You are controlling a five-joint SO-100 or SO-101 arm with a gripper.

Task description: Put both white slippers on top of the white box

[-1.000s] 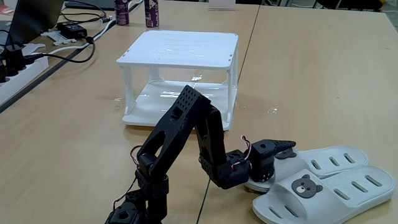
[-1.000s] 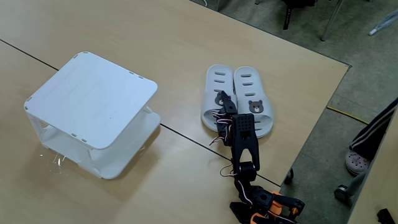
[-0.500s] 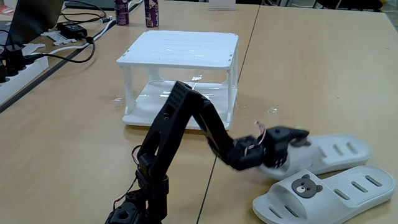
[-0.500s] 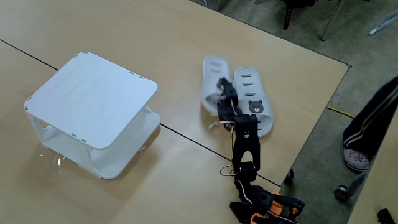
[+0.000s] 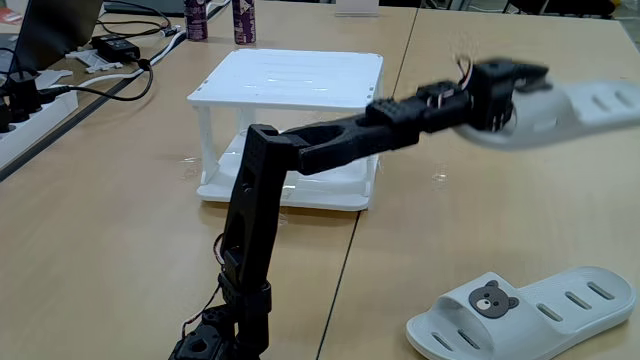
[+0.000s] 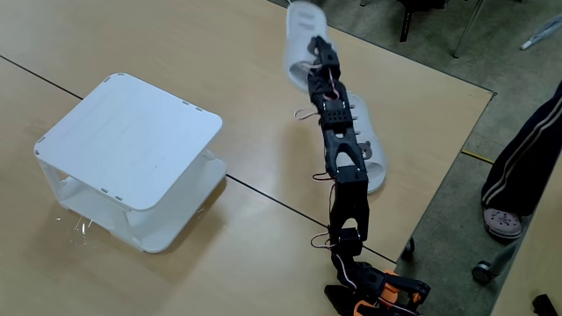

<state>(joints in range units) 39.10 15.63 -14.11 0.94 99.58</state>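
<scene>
Pale wooden tabletop [image 5: 480, 200]: the black arm's gripper [image 5: 515, 95] is clamped on one white rubber slipper [image 5: 580, 108], held aloft to the right of the white plastic two-tier box [image 5: 290, 80]. Its bear-badged white twin [image 5: 530, 315] lies flat on the table, well apart.

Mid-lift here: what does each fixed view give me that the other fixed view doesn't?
In a fixed view, the bear badge on the resting slipper faces the camera, with cables and bottles behind the box. In a fixed view from above, the floor and a person's leg appear beside the table. Both fixed views share the hand holding the raised slipper in the air, away from the box.
</scene>
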